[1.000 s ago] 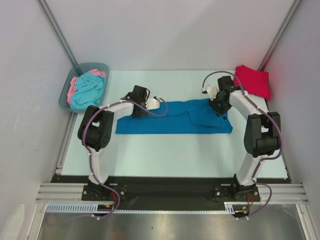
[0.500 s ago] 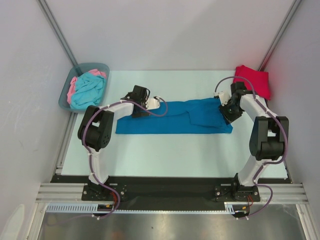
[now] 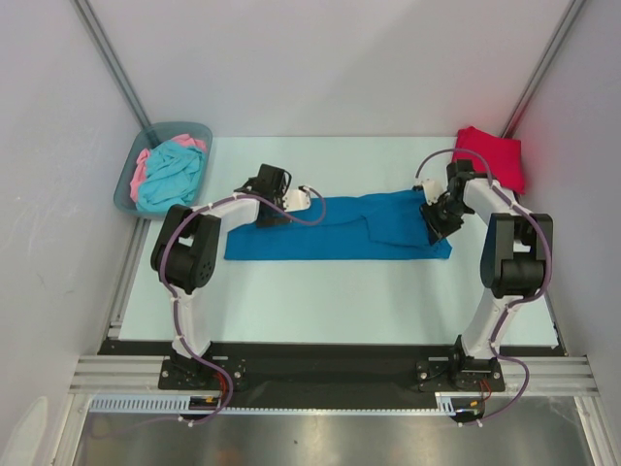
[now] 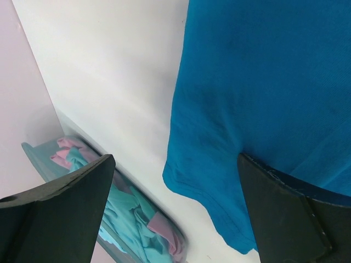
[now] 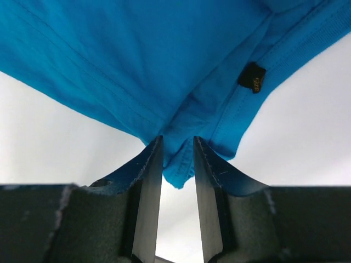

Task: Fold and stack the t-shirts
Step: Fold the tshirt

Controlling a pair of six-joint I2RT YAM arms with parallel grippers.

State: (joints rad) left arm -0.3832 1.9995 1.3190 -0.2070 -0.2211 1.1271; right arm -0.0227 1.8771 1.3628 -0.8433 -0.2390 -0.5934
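A grey-blue bin (image 3: 176, 125) holds the turquoise t-shirt (image 3: 177, 173) and pink t-shirt (image 3: 142, 171), both unfolded. The left gripper (image 4: 175, 159) hangs wide apart over the blue t-shirt (image 3: 325, 229), which is seemingly part-folded mid-table. The right gripper (image 5: 178, 143) is slightly open at its right corner. The red t-shirt (image 3: 491, 157) lies folded far right.

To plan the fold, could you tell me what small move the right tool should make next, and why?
Probably close the right tool on the blue shirt. Its fingers stand slightly apart with the shirt's edge in the gap, so a firm grip is not evident. The left tool is wide open over the other end.
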